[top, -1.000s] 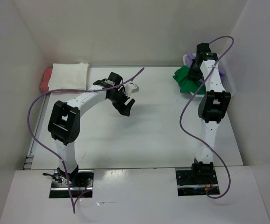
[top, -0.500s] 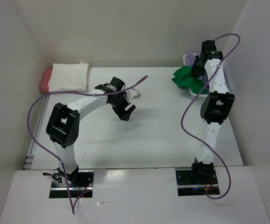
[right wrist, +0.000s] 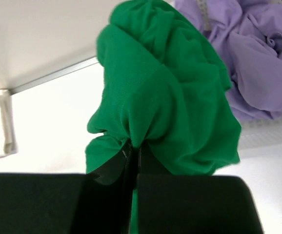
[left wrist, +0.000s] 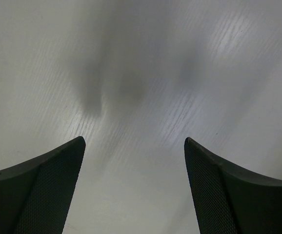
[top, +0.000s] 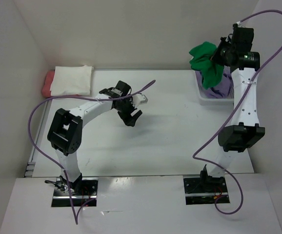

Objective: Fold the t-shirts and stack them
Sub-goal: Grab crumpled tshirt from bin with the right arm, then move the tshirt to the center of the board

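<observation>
Right gripper (right wrist: 133, 156) is clamped on the green shirt (right wrist: 165, 97), which hangs bunched above the basket (top: 213, 100) at the far right corner of the desk (top: 170, 136). Left gripper (top: 130, 116) has jaws apart, empty, near desk centre.

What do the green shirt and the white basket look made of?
Green shirt: soft matte knit cloth, probably cotton jersey; it bunches in loose folds where the right gripper pinches it. Basket: seemingly rigid white plastic, judging by its straight rim.
</observation>
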